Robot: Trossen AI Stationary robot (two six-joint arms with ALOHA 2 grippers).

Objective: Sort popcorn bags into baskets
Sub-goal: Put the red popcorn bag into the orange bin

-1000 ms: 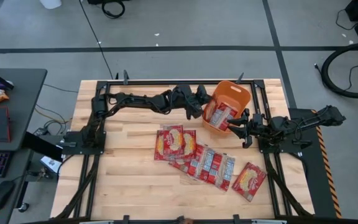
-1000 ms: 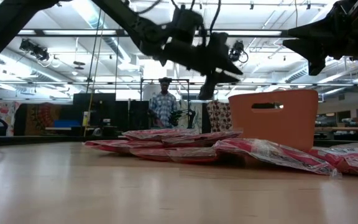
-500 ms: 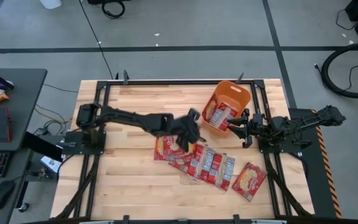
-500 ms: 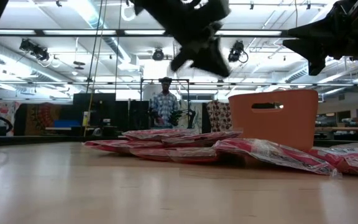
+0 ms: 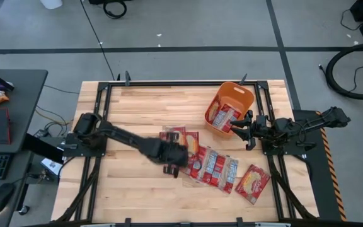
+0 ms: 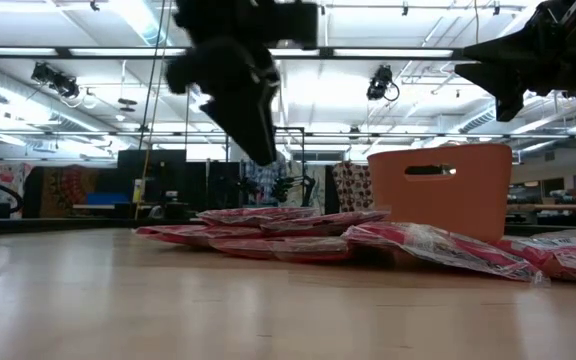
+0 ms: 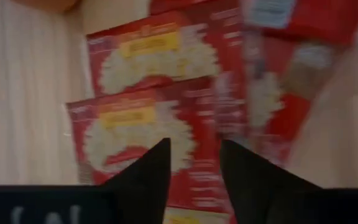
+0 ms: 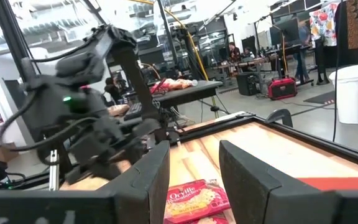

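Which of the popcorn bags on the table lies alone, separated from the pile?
The popcorn bag nearest the table's front right corner. It lies alone on bare wood, while the other loose bags overlap in one pile beside the left gripper.

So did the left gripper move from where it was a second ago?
Yes. The left gripper has swung away from the orange basket, toward the table's near side, and now hangs over the pile of popcorn bags.

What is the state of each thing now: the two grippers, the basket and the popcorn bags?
left gripper: open, empty, above the popcorn bags on the table.
right gripper: open, empty, beside the basket.
basket: upright, with popcorn bags inside.
popcorn bags in basket: leaning inside.
popcorn bags on table: flat, overlapping.
lone popcorn bag: flat, apart from the pile.
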